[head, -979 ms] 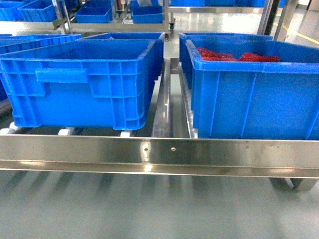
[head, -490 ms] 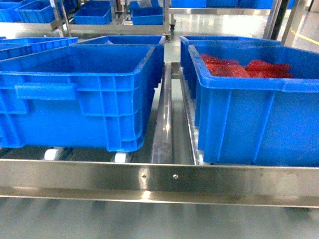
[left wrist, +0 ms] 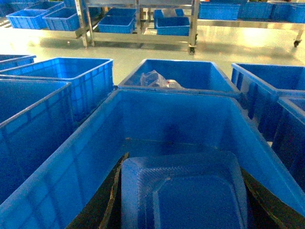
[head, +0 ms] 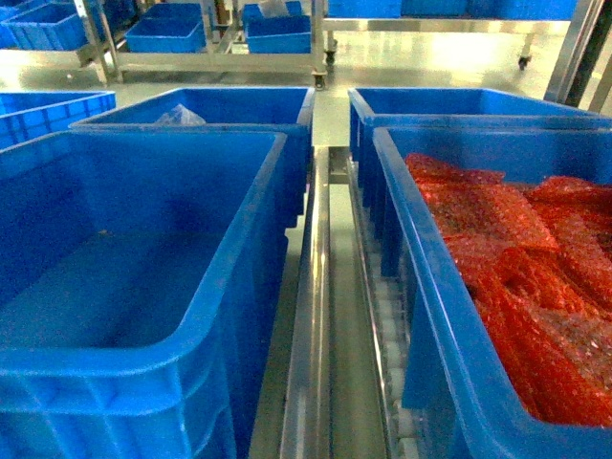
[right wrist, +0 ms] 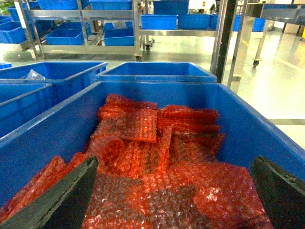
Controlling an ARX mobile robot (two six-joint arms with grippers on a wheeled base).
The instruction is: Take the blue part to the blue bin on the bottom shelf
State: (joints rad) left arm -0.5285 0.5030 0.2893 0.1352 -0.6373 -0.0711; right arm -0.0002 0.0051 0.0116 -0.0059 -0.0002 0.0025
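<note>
The blue part [left wrist: 183, 191], a square moulded tray-like piece, sits between the black fingers [left wrist: 112, 195] of my left gripper [left wrist: 186, 202], which is shut on it. It hangs over the empty front-left blue bin [left wrist: 71, 167], also in the head view [head: 143, 287]. That bin stands on the bottom shelf, whose centre divider rail [head: 311, 335] runs between the two rows of bins. My right gripper [right wrist: 174, 195] is open, its fingers wide apart above red bubble wrap [right wrist: 143, 143]. Neither gripper shows in the head view.
The front-right bin [head: 430, 316] holds the red bubble wrap. Behind the left bin, another bin [left wrist: 190, 76] contains a clear plastic bag [left wrist: 157, 78]. More blue bins [left wrist: 28, 124] stand to the left, and steel racks with bins [head: 220, 57] stand across the floor.
The head view has moved forward and higher over the shelf. The front rail has dropped out of view and the bins are now seen from above.
</note>
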